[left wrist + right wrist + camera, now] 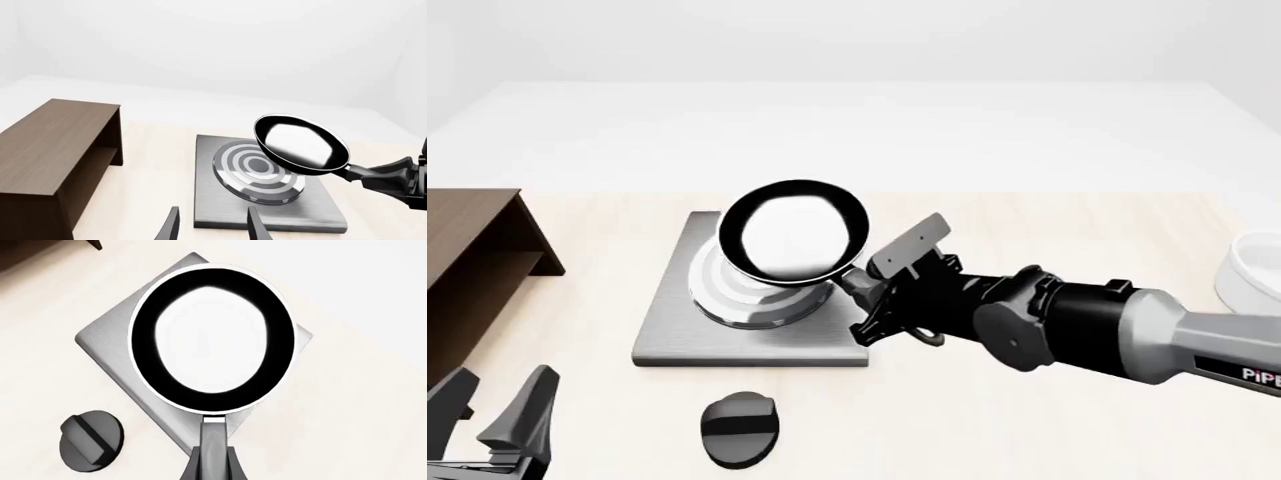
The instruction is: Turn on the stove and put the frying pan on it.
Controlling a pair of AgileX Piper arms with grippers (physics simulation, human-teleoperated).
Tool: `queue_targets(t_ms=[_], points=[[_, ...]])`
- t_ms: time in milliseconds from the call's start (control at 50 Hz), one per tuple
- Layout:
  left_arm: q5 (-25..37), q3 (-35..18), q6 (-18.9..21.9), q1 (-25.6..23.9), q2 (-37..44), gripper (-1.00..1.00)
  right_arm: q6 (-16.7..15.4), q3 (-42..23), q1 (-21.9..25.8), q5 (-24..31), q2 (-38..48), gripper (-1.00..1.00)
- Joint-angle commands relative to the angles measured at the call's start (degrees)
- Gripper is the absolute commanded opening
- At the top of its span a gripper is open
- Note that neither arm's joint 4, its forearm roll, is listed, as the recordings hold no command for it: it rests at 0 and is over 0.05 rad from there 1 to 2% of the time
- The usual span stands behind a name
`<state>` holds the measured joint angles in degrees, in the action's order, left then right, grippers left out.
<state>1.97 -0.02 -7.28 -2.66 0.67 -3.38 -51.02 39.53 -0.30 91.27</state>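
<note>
The frying pan (794,232) is small, round and black, its glossy inside mirroring white, with a long thin handle; it hangs in the air above the burner (757,285), clear of it; the right gripper (874,290) is clamped on the handle; one stove (681,330), a grey square plate with silver rings; one black oval knob (738,429) lies just in front of it; the left gripper (501,405) waits near the front-left corner, fingers apart, holding nothing; one dark wooden shelf (481,240) at left; one white bowl (1252,270) at the right edge.
</note>
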Motion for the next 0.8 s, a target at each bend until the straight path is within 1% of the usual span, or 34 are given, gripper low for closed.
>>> queue_targets(t_ms=[20,260,800], points=[[0.4,0.0,0.3,-0.4,-0.7,1.00,1.1,-3.4,1.5,-0.6,1.3,-1.00],[0.3,0.0,0.4,-0.4,-0.7,1.00,1.9,-5.1,2.8,-1.4,3.5,-1.00],[0.0,0.0,0.1,-0.2,-0.7,1.00,1.3,-9.4,4.4,-2.3,10.3,-1.00]])
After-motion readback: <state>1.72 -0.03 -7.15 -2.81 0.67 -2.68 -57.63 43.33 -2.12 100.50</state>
